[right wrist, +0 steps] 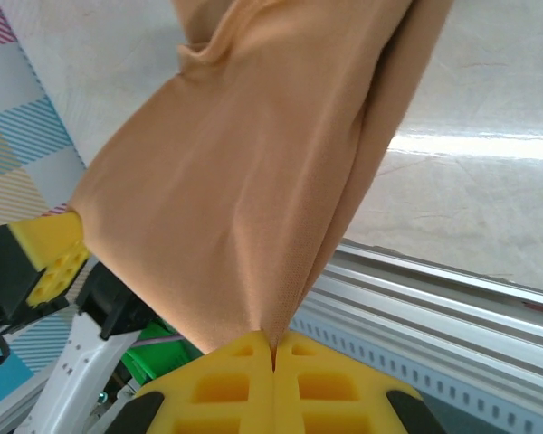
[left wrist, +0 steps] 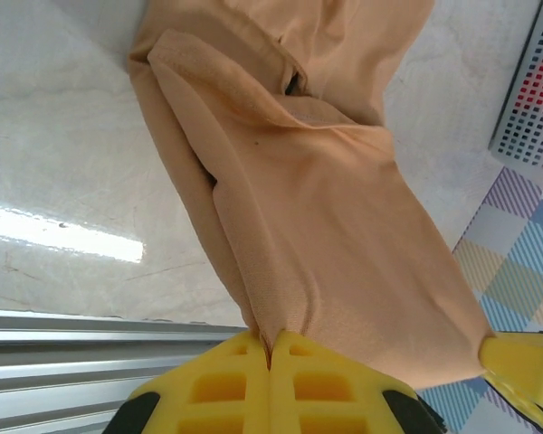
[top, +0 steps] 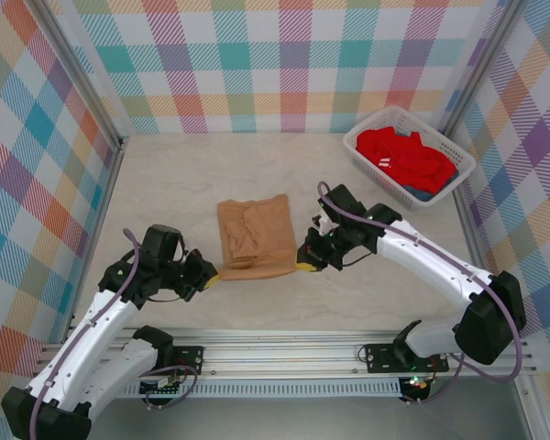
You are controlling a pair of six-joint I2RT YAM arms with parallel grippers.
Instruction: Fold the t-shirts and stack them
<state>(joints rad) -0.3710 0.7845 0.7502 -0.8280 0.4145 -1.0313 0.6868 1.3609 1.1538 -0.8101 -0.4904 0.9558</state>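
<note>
The tan-orange t-shirt point(top: 252, 236) lies partly folded in the middle of the table, its near edge lifted. My left gripper point(top: 211, 274) is shut on its near left corner, and my right gripper point(top: 304, 266) is shut on its near right corner. In the left wrist view the cloth point(left wrist: 317, 199) runs up from the closed yellow fingers point(left wrist: 222, 384), pinched between them. In the right wrist view the same shirt point(right wrist: 253, 181) hangs from the closed yellow fingers point(right wrist: 330, 389). A red t-shirt point(top: 405, 158) lies crumpled in the basket at the back right.
The white lattice basket point(top: 363, 139) stands at the back right near the checked wall. A metal rail point(top: 284, 353) runs along the near table edge between the arm bases. Checked walls close the table on three sides.
</note>
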